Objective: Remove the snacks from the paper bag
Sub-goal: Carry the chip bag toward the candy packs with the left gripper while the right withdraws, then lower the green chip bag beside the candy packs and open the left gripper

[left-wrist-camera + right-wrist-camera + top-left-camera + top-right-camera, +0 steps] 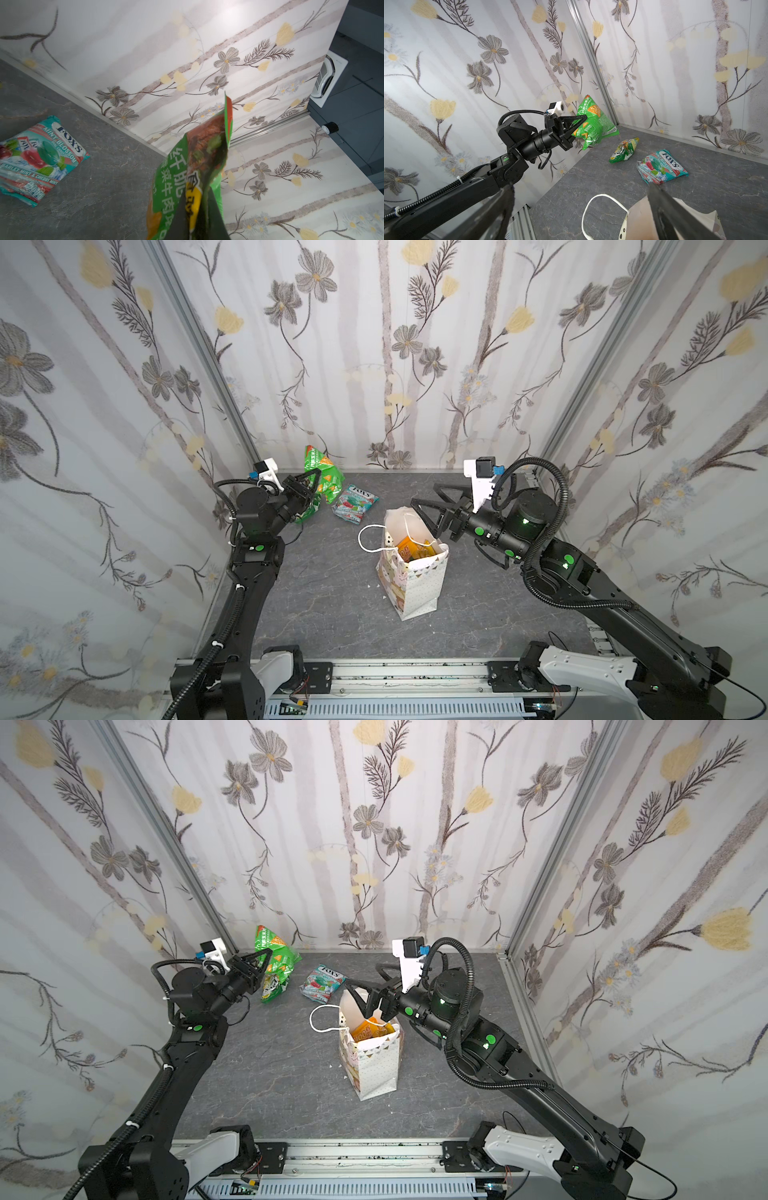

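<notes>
The white paper bag (415, 585) (374, 1069) stands upright mid-table with its mouth open and orange-yellow snacks (409, 549) (368, 1029) showing inside. My left gripper (318, 475) (269, 952) (197, 203) (584, 118) is shut on a green snack packet (324, 466) (176, 176) (598, 124), held up near the back left corner. Below it a yellow-green packet (623, 152) (272, 988) lies on the table. A teal FOX'S packet (355, 502) (39, 158) (662, 166) lies beside that. My right gripper (424, 494) (363, 977) (579, 189) is open and empty, just behind the bag's far rim (639, 218).
Floral walls close in the grey stone-look table (332, 614) at the back and on both sides. One white cord handle (365, 537) (591, 205) of the bag loops out to the left. A metal rail (415, 676) with both arm bases runs along the front edge.
</notes>
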{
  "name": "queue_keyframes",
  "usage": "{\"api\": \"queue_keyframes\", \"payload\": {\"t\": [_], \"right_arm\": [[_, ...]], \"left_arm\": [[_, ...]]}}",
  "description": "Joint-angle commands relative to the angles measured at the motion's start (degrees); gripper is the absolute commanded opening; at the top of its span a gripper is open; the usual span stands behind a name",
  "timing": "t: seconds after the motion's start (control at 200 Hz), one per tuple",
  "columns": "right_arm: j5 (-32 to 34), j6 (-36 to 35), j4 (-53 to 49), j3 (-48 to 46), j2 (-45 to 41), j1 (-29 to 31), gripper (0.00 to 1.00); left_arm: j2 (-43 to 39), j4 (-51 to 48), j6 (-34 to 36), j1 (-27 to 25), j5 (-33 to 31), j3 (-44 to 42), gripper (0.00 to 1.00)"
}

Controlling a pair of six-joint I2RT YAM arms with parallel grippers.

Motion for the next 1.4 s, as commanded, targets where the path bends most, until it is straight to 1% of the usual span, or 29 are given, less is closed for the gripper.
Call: {"api": "queue_keyframes", "payload": {"t": [0.0,0.125,0.265,0.32,0.36,0.49,0.664,0.759,0.824,0.874,1.009,1.079,1.184,1.294,1.344,1.399], "right_arm": [[-0.44,0.75,1.11,0.47,0.28,-0.04,0.99],[-0.4,0.91,0.69,0.34,0.28,0.03,0.99],[-0.75,1.37,0.58,0.29,0.54,0.02,0.99],[-0.97,1.53,0.5,0.38,0.63,-0.04,0.99],[-0.95,1.57,0.46,0.29,0.55,0.02,0.99],[-0.79,1.72,0.1,0.11,0.23,0.01,0.99],[-0.46,1.85,-0.21,-0.5,-0.43,0.03,0.99],[-0.33,1.93,-0.54,-0.73,-0.93,-0.03,0.99],[0.05,1.98,-0.75,-0.78,-1.26,0.02,0.99],[0.38,1.87,-0.74,-0.93,-1.56,0.02,0.99],[0.61,1.88,-0.74,-1.06,-1.65,-0.06,0.99],[1.04,1.82,-0.83,-1.12,-1.57,-0.06,0.99],[1.06,1.73,-0.91,-0.91,-1.21,-0.11,0.99],[0.9,1.3,-1.49,-0.25,-0.82,-0.08,0.99],[1.24,1.06,-1.77,-0.06,-0.86,-0.08,0.99],[1.36,1.02,-1.87,0.19,-0.87,-0.19,0.99]], "left_arm": [[1.01,4.12,-0.91,1.97,0.62,-2.09,0.0],[3.15,5.83,-0.71,4.51,0.6,-4.78,0.0],[6.19,5.84,2.87,6.55,-2.31,-7.39,0.0],[7.53,7.03,3.11,7.23,-3.05,-8.47,0.0],[10.17,8.28,2.71,7.72,-3.26,-9.17,0.0],[17.14,14.27,0.39,8.65,-3.72,-10.72,0.0],[29.09,26.37,-6.78,9.54,-3.64,-11.39,0.0],[34.91,30.83,-9.89,9.68,-2.87,-10.56,0.0],[37.58,32.04,-10.55,9.64,-2.71,-10.17,0.0],[38.6,31.17,-8.87,9.67,-3.3,-9.98,0.0],[39.84,23.19,-4.16,9.82,-4.16,-8.92,0.0],[40.61,21.75,-2.77,9.73,-3.93,-8.88,0.0],[41.69,19.53,-1.18,9.95,-3.94,-8.84,0.07],[41.7,14.79,1.52,10.01,-3.97,-8.09,0.13],[40.92,13.01,2.79,10.05,-4.73,-8.08,0.17],[39.54,8.92,5.12,10.05,-6.2,-7.71,0.24]]}}
